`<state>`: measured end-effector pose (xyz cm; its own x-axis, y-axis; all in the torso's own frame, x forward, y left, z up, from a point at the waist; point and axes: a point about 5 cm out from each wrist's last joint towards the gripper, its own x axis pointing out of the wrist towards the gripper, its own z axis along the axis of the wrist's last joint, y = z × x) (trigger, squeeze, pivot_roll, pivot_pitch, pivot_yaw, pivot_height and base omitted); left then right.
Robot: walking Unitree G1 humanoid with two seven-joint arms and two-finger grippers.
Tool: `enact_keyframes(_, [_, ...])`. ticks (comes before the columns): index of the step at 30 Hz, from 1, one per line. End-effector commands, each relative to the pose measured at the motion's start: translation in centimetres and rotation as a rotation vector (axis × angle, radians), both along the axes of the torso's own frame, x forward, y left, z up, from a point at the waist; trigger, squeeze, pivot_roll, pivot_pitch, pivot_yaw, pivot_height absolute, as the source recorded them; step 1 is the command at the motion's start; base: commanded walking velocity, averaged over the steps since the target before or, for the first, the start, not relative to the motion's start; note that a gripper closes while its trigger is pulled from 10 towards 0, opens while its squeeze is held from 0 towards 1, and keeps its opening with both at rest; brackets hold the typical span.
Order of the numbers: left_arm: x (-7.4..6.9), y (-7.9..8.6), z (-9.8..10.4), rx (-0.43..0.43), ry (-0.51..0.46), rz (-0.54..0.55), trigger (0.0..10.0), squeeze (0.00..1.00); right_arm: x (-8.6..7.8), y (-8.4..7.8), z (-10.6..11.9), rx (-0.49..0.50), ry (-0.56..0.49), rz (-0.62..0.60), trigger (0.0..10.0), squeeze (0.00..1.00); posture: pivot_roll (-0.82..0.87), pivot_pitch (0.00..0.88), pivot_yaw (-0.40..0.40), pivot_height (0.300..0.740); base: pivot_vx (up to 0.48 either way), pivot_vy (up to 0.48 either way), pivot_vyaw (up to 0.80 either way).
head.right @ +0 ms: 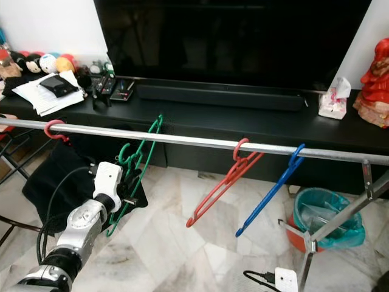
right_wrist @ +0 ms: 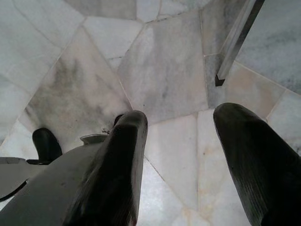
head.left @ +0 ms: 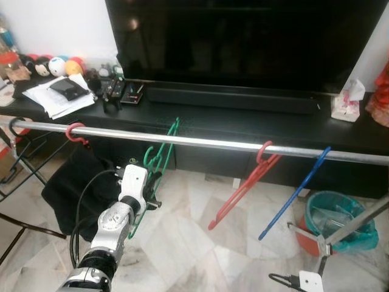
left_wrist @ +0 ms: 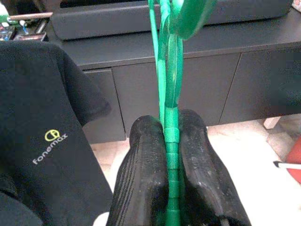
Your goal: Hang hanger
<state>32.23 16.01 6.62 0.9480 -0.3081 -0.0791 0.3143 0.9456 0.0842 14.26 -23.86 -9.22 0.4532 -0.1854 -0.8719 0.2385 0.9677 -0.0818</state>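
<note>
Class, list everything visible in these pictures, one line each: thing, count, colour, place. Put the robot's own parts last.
Rail: one, silver, across the scene before the cabinet.
Green hanger: one, off the rail, held low down.
Red hanger: one, hanging on the rail.
Blue hanger: one, on the rail, right of the red one.
Pink hook: one, on the rail's left part.
Black T-shirt: one, yellow logo, hanging at left.
TV: one, black, on the cabinet.
TV cabinet: one, black, behind the rail.
Tissue box: one, pale, cabinet's right.
Bin: one, teal liner, floor right.
Left gripper: jaws shut on the green hanger.
Right gripper: jaws open over the marble floor.
</note>
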Motion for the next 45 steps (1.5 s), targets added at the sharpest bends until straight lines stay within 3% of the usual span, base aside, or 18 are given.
enact_keyframes(1, [-0.1, 0.2, 0.2, -0.005, -0.01, 0.009, 10.0, 0.0, -0.2, -0.1, -0.1, -0.002, 0.01, 0.006, 10.0, 0.0, 0.02, 0.0, 0.018, 0.74, 0.0, 0.0, -0.69])
enact_keyframes(38, [-0.1, -0.8, 1.1, 0.005, -0.036, -0.025, 10.0, 0.0, -0.1, 0.1, 0.0, 0.012, -0.019, -0.008, 10.0, 0.0, 0.02, 0.0, 0.025, 0.74, 0.04, 0.0, 0.0])
enact_keyframes(41, [-0.5, -0.6, 1.7, -0.017, -0.074, -0.011, 10.0, 0.0, -0.1, 0.1, 0.0, 0.012, -0.018, -0.009, 10.0, 0.0, 0.01, 0.0, 0.03, 0.74, 0.252, 0.0, 0.0])
enact_keyframes(45, [-3.0, -0.1, 0.6, 0.028, -0.077, -0.03, 10.0, 0.0, -0.2, 0.1, -0.1, 0.01, -0.016, -0.007, 10.0, 0.0, 0.02, 0.0, 0.029, 0.74, 0.122, 0.0, 0.0])
